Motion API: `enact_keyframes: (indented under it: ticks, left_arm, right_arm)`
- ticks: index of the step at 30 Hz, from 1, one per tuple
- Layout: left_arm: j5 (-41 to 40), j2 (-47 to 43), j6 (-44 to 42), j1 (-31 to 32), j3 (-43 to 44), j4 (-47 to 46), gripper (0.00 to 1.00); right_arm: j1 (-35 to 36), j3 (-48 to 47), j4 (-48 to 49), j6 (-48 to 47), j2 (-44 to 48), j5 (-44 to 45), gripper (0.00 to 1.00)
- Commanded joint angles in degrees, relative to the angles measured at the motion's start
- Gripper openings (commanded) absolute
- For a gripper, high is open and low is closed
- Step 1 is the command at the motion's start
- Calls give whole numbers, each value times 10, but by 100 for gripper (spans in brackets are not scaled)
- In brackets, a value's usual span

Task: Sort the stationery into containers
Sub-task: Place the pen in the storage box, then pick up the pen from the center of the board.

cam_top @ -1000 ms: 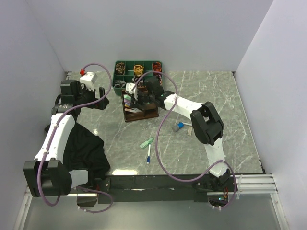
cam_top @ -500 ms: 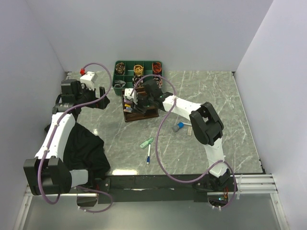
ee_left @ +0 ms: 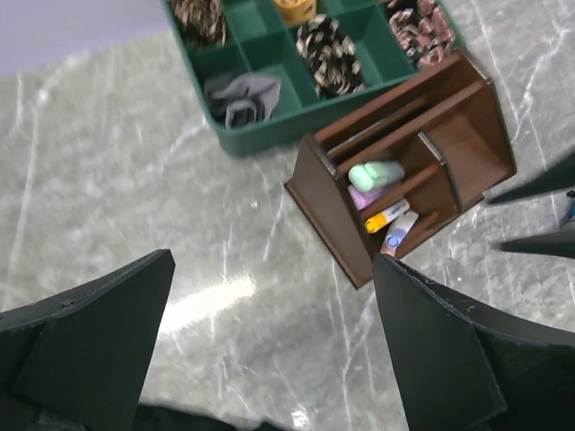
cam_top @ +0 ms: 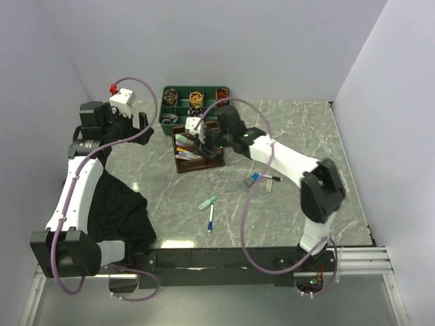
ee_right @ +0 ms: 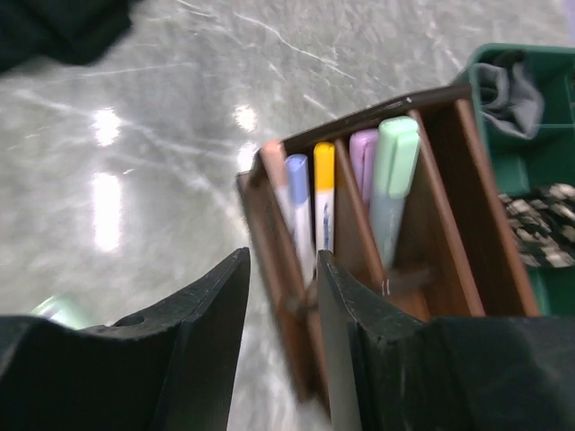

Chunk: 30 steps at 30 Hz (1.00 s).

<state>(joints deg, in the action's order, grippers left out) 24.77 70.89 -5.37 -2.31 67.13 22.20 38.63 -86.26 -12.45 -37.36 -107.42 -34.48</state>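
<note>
The dark brown organiser (cam_top: pixel 199 155) stands in the middle of the table, and its slots show pink, blue (ee_right: pixel 298 202) and yellow pens (ee_right: pixel 323 193) beside a lilac bar and a mint marker (ee_right: pixel 393 180). My right gripper (ee_right: pixel 283 274) hovers well above its middle, jaws apart with nothing in them. My left gripper (ee_left: pixel 269 346) hangs wide open and empty to the organiser's (ee_left: pixel 409 175) left, well above the table. Loose on the marble lie a mint-green clip (cam_top: pixel 208 202), a white-and-blue pen (cam_top: pixel 211 221), a grey-blue cylinder (cam_top: pixel 252 180) and a thin pen (cam_top: pixel 272 178).
A green compartment tray (cam_top: pixel 168 107) with hair ties and cloth sits right behind the organiser. A black cloth (cam_top: pixel 119 210) covers the table's left front under the left arm. White walls close in on three sides.
My right gripper's jaws have come apart over the organiser, and that arm's elbow has swung out to the right. The left arm has drawn back and up a little.
</note>
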Motion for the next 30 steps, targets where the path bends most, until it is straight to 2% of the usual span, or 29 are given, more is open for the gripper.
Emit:
enact_keyframes:
  ticks: [1, 4, 7, 10, 12, 16, 18, 19, 20, 22, 23, 24, 25, 28, 30]
  left_arm:
    - [5, -24, -55, 43, 30, 33, 99]
    - [1, -28, -54, 92, 27, 53, 99]
    - [18, -29, -22, 97, 12, 45, 100]
    - [49, -16, -3, 98, 4, 35, 100]
    - [74, -8, -7, 104, 6, 43, 100]
    - [33, -10, -3, 157, -10, 54, 99]
    - [15, -13, 10, 160, -18, 47, 99]
    - [-6, -12, 10, 159, -18, 44, 99]
    - [-15, -13, 5, 158, -17, 40, 99]
    - [-34, -10, -15, 148, -12, 24, 100]
    - [-51, -9, -21, 143, -10, 18, 99]
    - [-57, -6, -28, 134, -3, 13, 99]
    - [-61, 0, -28, 114, 0, 4, 99]
    - [-64, 6, -15, 69, 12, -5, 99]
    - [-64, 6, -12, 48, 12, -11, 99]
  right_arm:
    - [-9, 42, -68, 15, 127, 8, 44]
    - [-31, 81, -127, 2, 183, 0, 43]
    - [-66, 117, -182, -37, 224, 13, 43]
    - [-122, 110, -223, 10, 214, 23, 41]
    - [-164, 89, -260, 46, 201, 0, 36]
    - [-144, 127, -254, 19, 221, -20, 34]
    - [-116, 137, -282, -86, 229, -46, 38]
    - [-82, 134, -334, -138, 225, -46, 39]
    - [-70, 132, -356, -231, 222, -49, 40]
    - [-45, 130, -396, -322, 209, -60, 42]
    - [-31, 128, -408, -410, 200, -59, 43]
    - [-20, 121, -419, -453, 189, -53, 43]
    - [-13, 99, -456, -560, 158, -56, 45]
    - [21, 38, -515, -712, 89, -54, 46]
    - [55, 11, -529, -757, 58, -43, 47]
